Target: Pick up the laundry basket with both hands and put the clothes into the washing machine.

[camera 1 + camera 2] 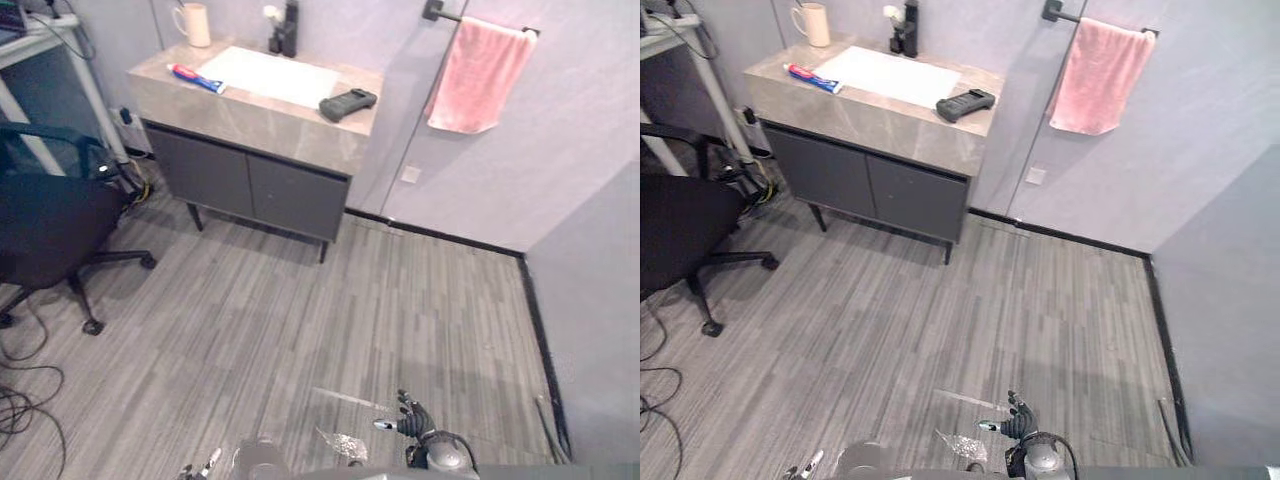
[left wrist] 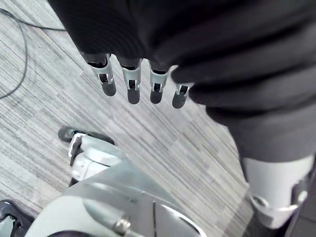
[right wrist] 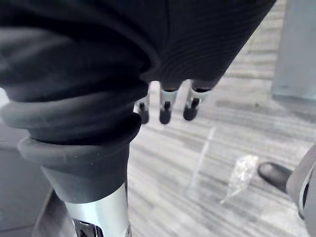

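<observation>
left hand (image 2: 129,81) — fingers straight and slightly apart, empty, hanging above the grey plank floor (image 1: 300,330). right hand (image 3: 166,107) — fingers likewise loose and empty, near a speckled patch of reflected light on the floor. farther off: a counter (image 1: 250,108) bearing a cup (image 1: 193,24) and a toothpaste tube (image 1: 197,78); a pink towel (image 1: 478,75) on the wall; a black chair (image 1: 50,225).

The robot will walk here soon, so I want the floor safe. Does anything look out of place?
Yes. Loose black cables lie tangled on the grey plank floor, at the left by the chair. The speckled patch near the right robot hand is only reflected light. Nothing else stands out as spilled or askew.
</observation>
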You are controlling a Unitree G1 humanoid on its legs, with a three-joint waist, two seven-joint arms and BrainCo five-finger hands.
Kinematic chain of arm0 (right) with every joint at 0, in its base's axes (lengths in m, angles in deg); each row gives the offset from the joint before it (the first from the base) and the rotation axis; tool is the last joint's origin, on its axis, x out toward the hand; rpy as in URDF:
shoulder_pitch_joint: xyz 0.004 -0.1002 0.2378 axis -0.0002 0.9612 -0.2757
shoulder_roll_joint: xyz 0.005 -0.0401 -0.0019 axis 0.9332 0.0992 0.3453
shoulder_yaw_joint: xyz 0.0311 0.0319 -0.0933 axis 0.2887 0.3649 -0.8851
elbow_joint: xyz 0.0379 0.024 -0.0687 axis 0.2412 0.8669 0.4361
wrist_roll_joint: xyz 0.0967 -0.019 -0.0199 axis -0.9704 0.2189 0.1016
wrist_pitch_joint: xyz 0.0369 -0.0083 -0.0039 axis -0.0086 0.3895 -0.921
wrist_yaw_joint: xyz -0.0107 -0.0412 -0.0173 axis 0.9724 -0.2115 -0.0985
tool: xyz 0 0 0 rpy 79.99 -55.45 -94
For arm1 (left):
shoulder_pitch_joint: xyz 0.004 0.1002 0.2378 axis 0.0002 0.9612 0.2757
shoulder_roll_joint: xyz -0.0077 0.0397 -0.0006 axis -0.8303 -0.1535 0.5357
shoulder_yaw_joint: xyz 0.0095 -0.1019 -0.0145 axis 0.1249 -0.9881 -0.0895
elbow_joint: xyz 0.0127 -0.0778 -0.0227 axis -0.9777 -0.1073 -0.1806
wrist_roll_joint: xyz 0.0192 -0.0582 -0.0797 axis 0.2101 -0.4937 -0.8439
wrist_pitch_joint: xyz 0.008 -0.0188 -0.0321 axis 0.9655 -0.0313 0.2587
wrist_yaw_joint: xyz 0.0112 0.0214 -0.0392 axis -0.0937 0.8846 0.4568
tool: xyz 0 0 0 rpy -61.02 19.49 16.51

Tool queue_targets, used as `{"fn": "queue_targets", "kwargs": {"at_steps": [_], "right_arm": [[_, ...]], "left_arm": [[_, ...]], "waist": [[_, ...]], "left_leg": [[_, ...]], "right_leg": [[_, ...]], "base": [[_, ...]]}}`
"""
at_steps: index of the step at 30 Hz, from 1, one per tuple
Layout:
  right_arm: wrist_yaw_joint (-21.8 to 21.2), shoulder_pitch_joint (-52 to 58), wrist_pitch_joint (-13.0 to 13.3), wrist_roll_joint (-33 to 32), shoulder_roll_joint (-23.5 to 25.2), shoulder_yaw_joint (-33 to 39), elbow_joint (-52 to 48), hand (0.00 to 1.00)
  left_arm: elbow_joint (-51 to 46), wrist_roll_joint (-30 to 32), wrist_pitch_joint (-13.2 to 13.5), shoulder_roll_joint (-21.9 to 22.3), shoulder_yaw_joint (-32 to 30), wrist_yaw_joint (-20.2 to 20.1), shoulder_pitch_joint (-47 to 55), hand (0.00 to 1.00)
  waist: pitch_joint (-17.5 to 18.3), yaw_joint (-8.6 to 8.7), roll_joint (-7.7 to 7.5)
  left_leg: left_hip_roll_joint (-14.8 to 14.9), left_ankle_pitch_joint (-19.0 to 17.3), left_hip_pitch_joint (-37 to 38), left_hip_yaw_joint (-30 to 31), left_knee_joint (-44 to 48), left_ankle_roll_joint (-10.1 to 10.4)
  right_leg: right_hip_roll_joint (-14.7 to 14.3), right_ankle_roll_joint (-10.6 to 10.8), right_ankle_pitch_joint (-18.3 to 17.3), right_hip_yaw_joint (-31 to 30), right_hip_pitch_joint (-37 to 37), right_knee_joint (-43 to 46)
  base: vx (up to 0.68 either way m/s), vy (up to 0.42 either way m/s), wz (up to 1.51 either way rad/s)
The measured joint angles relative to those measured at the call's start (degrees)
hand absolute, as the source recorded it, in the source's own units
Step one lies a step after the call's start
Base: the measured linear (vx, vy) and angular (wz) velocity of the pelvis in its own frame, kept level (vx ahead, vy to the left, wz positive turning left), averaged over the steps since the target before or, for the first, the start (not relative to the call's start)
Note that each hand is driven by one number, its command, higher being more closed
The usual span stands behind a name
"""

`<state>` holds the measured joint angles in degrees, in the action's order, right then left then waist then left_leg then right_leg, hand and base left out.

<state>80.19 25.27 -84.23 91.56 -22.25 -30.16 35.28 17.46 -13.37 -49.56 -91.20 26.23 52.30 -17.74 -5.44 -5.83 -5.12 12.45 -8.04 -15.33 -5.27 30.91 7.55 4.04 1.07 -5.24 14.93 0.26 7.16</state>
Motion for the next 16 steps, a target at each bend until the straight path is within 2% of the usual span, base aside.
{"fn": "queue_targets", "kwargs": {"at_steps": [1,2,5,6,12,16], "right_arm": [[0.1,0.0,0.0,-0.1,-1.3,0.1,0.2,0.00],[0.1,0.1,0.1,-0.2,-2.6,0.5,0.4,0.00],[0.1,0.1,0.1,-0.2,-2.6,0.5,0.4,0.00],[0.7,2.0,0.0,-0.5,-1.6,3.8,0.3,0.00],[1.5,3.2,0.0,-2.7,-0.3,5.6,0.3,0.00],[1.5,3.2,0.0,-3.0,-0.3,6.3,0.2,0.00]], "left_arm": [[0.0,0.0,0.0,0.5,0.0,0.0,-0.4,0.00],[0.0,0.0,0.1,0.8,0.2,0.0,-0.6,0.00],[0.0,0.0,0.1,0.8,0.2,0.0,-0.6,0.00],[-1.3,0.4,1.4,-0.6,0.5,1.2,-3.5,0.00],[-1.1,0.2,2.1,0.2,0.3,1.5,-3.6,0.00],[-0.5,-0.4,2.1,0.6,-0.3,1.4,-3.3,0.00]], "waist": [[-0.3,0.05,0.80],[0.0,0.05,2.54],[0.0,0.05,2.54],[0.4,0.47,1.46],[1.3,0.41,2.05],[1.7,0.32,2.24]], "left_leg": [[-1.0,0.5,0.2,0.6,-3.2,-0.1],[-1.1,2.7,0.9,0.2,-6.5,-0.4],[-1.1,2.7,0.9,0.2,-6.5,-0.4],[-4.3,4.8,3.9,-3.1,-18.4,-4.0],[-8.3,9.2,8.7,-2.8,-28.4,-5.0],[-9.4,11.3,10.2,-2.3,-33.0,-5.2]], "right_leg": [[-0.2,0.2,0.1,-0.3,0.2,-0.1],[-1.0,0.5,0.1,-0.5,0.1,-0.4],[-1.0,0.5,0.1,-0.5,0.1,-0.4],[1.1,2.9,2.3,-0.5,0.1,-4.5],[3.8,4.2,2.6,1.2,-1.0,-5.8],[4.1,4.3,2.5,2.3,-1.1,-6.4]], "base": [[0.01,0.045,-0.43],[-0.03,0.042,-0.24],[0.00,0.007,-0.03],[0.16,0.114,0.06],[0.14,0.073,0.13],[0.08,0.016,0.11]]}}
